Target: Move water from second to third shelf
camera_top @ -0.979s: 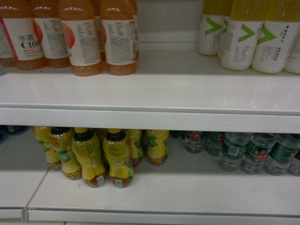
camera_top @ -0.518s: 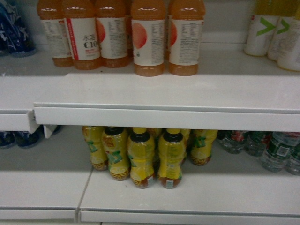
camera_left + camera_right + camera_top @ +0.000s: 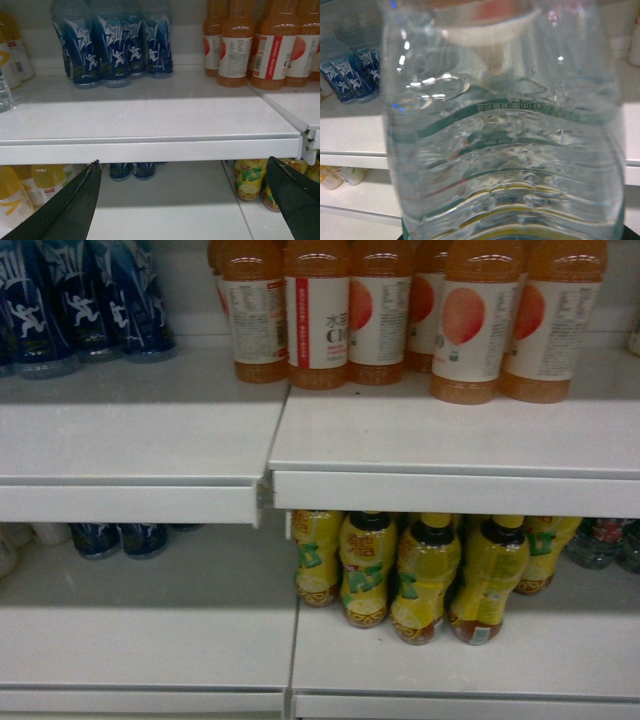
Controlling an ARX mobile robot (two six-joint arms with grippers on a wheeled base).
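Note:
The water (image 3: pixel 505 150) is a clear ribbed bottle with green lettered bands. It fills the right wrist view, close to the camera and off the shelves. My right gripper's fingers are hidden behind it, and only dark slivers show at the bottom edge. More water bottles (image 3: pixel 605 540) with green labels peek in at the right end of the lower shelf (image 3: pixel 450 650). My left gripper (image 3: pixel 183 162) is open and holds nothing. Its dark fingers (image 3: pixel 75 205) spread wide in front of a white shelf edge (image 3: pixel 150 150). Neither gripper shows in the head view.
On the upper shelf (image 3: pixel 450 440) stand orange drink bottles (image 3: pixel 400 310) and blue bottles (image 3: pixel 80 300). Yellow tea bottles (image 3: pixel 420 575) crowd the lower shelf. A seam (image 3: pixel 265 490) splits the left and right shelf boards, and blue bottles (image 3: pixel 120 538) stand deep on the lower left.
The head view has swung left. The orange and yellow bottles slid right, blue bottles came in at the upper left, and the shelved water bottles slipped to the right edge.

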